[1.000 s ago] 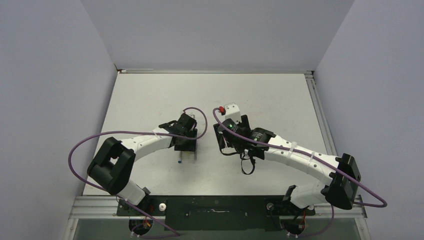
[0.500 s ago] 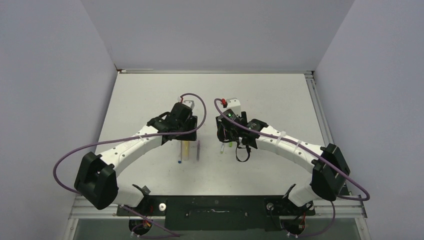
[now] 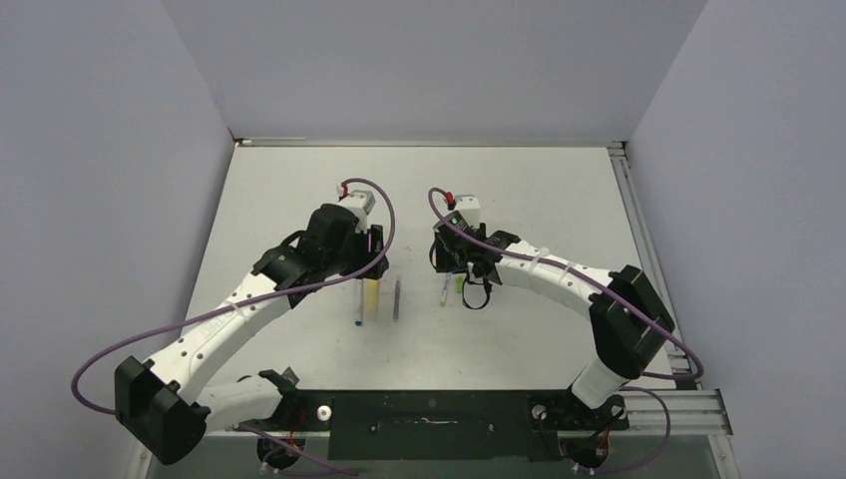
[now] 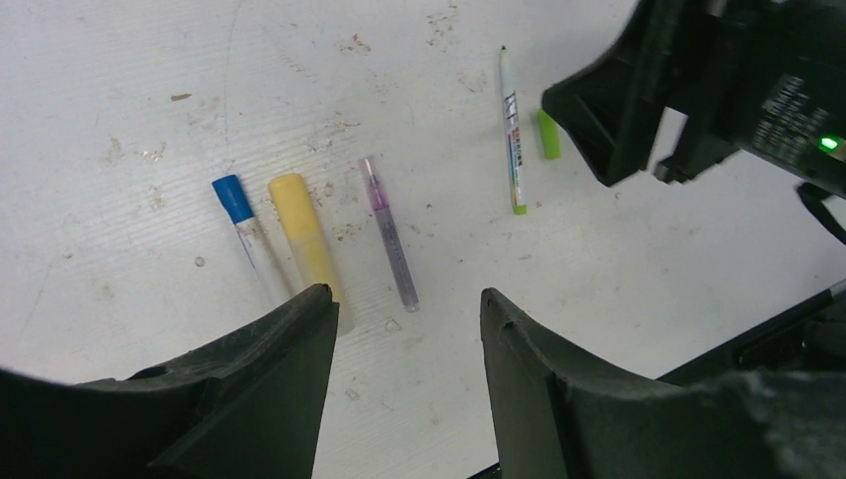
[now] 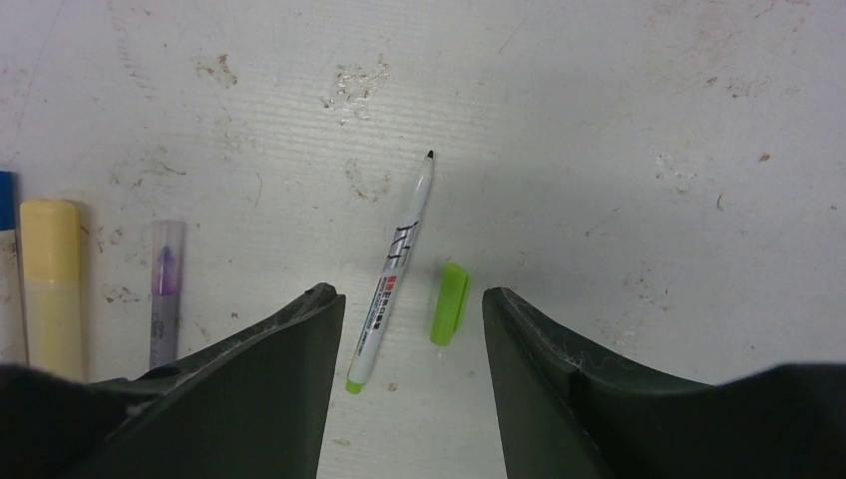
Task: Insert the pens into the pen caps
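Right gripper (image 5: 407,295) hangs, jaws apart and bare, over the uncapped green-ended pen (image 5: 392,269), its green cap (image 5: 450,303) just beside at four o'clock. Left gripper (image 4: 404,295), likewise spread and empty, hovers near the blue-tipped pen (image 4: 247,235), yellow marker (image 4: 307,244) and purple pen (image 4: 389,238), side by side at its eleven o'clock.

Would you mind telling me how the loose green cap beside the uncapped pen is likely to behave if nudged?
The green cap is a short round tube lying on its side, so it will probably roll. It looks tiny, so it is likely very light and easily flicked away. Its smooth plastic may slip.
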`<move>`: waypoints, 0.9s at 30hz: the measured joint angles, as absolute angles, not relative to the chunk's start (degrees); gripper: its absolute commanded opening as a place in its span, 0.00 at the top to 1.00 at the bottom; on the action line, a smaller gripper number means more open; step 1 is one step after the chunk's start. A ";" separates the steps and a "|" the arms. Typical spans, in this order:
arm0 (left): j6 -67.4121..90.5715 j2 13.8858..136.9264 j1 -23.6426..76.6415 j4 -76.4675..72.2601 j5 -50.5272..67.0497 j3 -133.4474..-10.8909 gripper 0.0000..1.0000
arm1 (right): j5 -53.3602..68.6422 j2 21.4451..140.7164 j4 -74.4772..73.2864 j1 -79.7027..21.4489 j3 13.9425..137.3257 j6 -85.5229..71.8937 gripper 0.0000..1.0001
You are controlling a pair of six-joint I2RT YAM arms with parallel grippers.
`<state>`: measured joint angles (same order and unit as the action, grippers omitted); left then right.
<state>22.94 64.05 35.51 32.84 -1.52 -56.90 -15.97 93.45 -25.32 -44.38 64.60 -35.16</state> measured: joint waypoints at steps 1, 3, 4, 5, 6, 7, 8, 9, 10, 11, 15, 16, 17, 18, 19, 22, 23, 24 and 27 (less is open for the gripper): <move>22.59 62.61 35.51 32.64 -0.71 -56.23 0.47 | -15.81 94.04 -25.04 -44.12 64.60 -35.33 0.49; 21.76 60.23 35.42 32.12 0.82 -54.89 0.46 | -15.38 95.22 -24.21 -43.55 64.64 -35.70 0.50; 21.45 59.24 35.42 31.83 1.50 -54.28 0.46 | -15.22 95.72 -23.83 -43.38 64.66 -35.83 0.50; 21.10 58.41 35.42 31.57 2.07 -53.74 0.45 | -15.00 96.44 -23.59 -43.11 64.84 -35.92 0.50; 20.60 57.65 35.40 31.40 2.50 -53.25 0.45 | -14.70 97.27 -23.33 -42.92 65.01 -36.05 0.50; 20.23 56.88 35.40 31.29 2.92 -52.82 0.44 | -14.46 98.32 -23.11 -42.70 65.28 -36.14 0.51; 19.81 56.12 35.35 31.05 3.25 -52.38 0.43 | -14.22 99.18 -22.85 -42.61 65.45 -36.25 0.51; 19.33 55.27 35.29 30.70 3.51 -51.92 0.43 | -13.85 99.98 -22.68 -42.39 65.60 -36.34 0.51; 18.96 54.41 35.22 30.52 3.60 -51.51 0.42 | -13.58 100.73 -22.50 -42.35 65.71 -36.40 0.51; 18.57 53.15 35.14 30.09 3.75 -50.83 0.41 | -13.37 101.47 -22.44 -42.30 65.89 -36.53 0.52; 17.39 48.69 34.83 28.60 4.29 -48.34 0.40 | -12.49 104.29 -22.31 -42.28 67.07 -36.56 0.56; 17.26 47.75 34.81 28.08 4.56 -47.75 0.40 | -12.43 105.10 -22.22 -42.28 67.57 -36.56 0.57; 17.17 46.85 34.79 27.18 4.78 -47.03 0.40 | -12.38 105.60 -22.11 -42.28 67.85 -36.56 0.57; 17.10 46.22 34.79 26.65 4.89 -46.46 0.40 | -12.34 106.17 -22.09 -42.28 68.14 -36.53 0.57; 16.97 45.50 34.79 26.06 4.99 -45.65 0.40 | -12.34 106.59 -22.06 -42.28 68.40 -36.56 0.58; 16.49 44.88 34.76 25.67 5.02 -44.40 0.40 | -12.32 107.48 -22.06 -42.28 69.32 -36.56 0.61; 16.27 45.04 34.76 25.67 5.02 -44.34 0.40 | -12.32 107.79 -21.96 -42.28 69.60 -36.53 0.62; 16.10 45.28 34.76 25.61 5.02 -44.31 0.40 | -12.34 108.07 -21.93 -42.28 69.82 -36.56 0.62; 15.70 45.87 34.76 25.41 5.08 -44.31 0.40 | -12.34 108.86 -21.93 -42.28 70.08 -36.58 0.64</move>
<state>15.70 45.87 34.76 25.41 5.08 -44.31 -12.34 108.86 -21.93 -42.28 70.08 -36.58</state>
